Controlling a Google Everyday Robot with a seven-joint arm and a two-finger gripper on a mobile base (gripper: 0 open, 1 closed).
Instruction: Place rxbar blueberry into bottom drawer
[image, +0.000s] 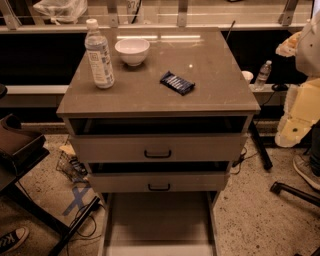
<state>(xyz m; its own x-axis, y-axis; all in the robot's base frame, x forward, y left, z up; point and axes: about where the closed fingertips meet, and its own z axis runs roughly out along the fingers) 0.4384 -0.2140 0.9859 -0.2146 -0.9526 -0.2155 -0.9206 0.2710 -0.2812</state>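
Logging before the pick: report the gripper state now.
Gripper: open, partly in view at the right edge. The rxbar blueberry lies free on the cabinet top.

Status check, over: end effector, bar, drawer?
End effector partly in frame, open. Rxbar blueberry flat on cabinet top, ungrasped. Bottom drawer open. Water bottle, bowl well clear of bar.

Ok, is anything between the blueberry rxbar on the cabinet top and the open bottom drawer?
Nothing visible blocks it. The rxbar blueberry lies clear of the water bottle and bowl, and the bottom drawer stands pulled out past the two handled drawer fronts above. The gripper is partly in view at the right edge.
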